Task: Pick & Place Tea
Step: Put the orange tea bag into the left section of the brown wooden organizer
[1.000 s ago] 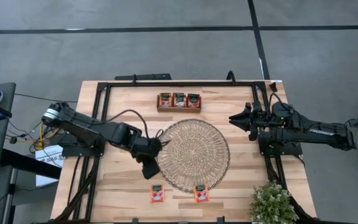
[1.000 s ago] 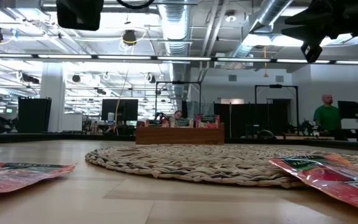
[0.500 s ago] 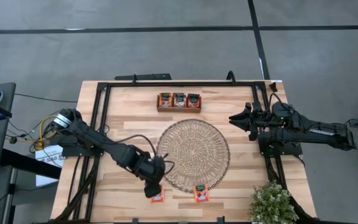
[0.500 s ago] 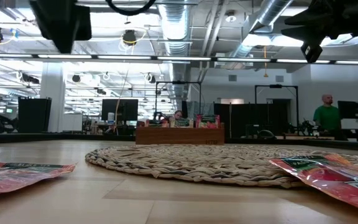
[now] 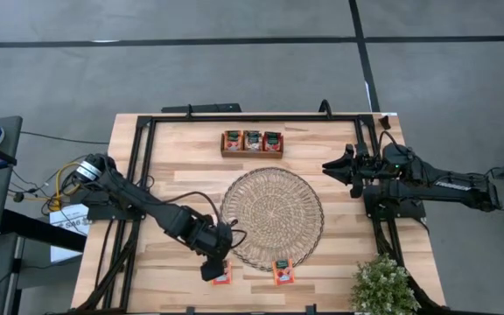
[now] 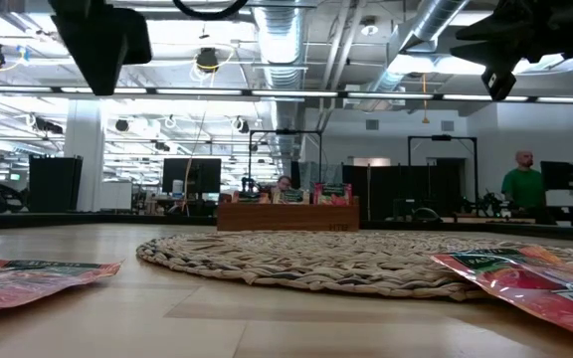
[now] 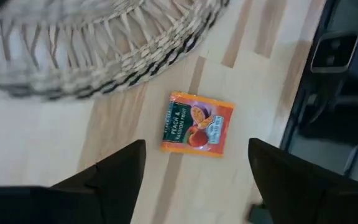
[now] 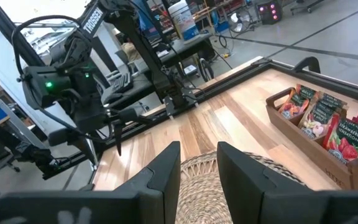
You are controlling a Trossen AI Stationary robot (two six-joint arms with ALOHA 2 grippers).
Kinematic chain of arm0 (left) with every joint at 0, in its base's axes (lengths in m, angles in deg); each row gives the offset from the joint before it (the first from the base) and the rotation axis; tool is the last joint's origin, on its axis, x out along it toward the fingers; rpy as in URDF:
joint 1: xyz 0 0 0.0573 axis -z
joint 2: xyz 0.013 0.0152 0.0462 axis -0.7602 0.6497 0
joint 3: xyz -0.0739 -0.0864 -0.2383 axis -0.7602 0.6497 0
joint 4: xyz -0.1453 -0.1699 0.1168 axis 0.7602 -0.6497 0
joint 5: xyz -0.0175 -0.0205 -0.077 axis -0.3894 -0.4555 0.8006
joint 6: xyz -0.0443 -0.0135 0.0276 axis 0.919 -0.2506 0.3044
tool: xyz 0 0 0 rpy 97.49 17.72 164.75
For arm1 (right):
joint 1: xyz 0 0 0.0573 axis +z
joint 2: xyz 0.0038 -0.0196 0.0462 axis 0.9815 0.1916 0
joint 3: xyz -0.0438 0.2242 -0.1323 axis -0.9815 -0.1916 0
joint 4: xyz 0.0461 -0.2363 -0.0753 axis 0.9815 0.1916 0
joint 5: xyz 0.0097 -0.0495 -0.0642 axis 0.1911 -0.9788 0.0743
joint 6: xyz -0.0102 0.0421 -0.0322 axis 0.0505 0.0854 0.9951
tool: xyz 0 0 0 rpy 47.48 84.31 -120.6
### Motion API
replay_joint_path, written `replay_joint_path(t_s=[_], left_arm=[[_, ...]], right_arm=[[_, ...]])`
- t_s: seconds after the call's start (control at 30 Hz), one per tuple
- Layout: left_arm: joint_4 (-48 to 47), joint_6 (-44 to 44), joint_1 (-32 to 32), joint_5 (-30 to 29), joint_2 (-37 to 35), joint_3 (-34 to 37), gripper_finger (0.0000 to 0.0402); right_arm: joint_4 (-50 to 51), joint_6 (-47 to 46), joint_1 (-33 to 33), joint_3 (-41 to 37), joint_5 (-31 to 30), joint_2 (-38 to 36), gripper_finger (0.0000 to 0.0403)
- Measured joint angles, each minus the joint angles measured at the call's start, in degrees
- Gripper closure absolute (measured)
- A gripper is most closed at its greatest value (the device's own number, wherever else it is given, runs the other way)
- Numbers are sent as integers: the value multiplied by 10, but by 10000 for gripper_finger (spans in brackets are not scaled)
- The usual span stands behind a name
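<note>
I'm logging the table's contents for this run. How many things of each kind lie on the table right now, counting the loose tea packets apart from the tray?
Loose tea packets: 2
Wooden tray holding more packets: 1
Round woven mat: 1
Potted plant: 1
Total: 5

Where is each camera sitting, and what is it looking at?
High view: above, looking straight down at the table; both arms show.
Low view: at tabletop height, looking across the woven mat; arms overhead.
Left wrist view: over a tea packet, between the open left gripper fingers.
Right wrist view: right gripper faces the wooden tray.
Shared: the left wrist's packet lies under the left gripper in the high view.
</note>
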Motion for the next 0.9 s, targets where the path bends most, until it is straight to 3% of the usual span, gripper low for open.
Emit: replay_joint_path(t_s=[0.2,0.33,0.53,0.9], left_arm=[[-4,-96,0,-57,11,0,126],[-7,-140,-6,-43,44,0,126],[33,-149,-1,38,103,0,126],[82,-93,6,12,141,0,126]], right_arm=[[0,0,0,0,0,0,306],[3,0,0,0,0,0,306],[7,0,0,0,0,0,306],[9,0,0,0,1,0,306]])
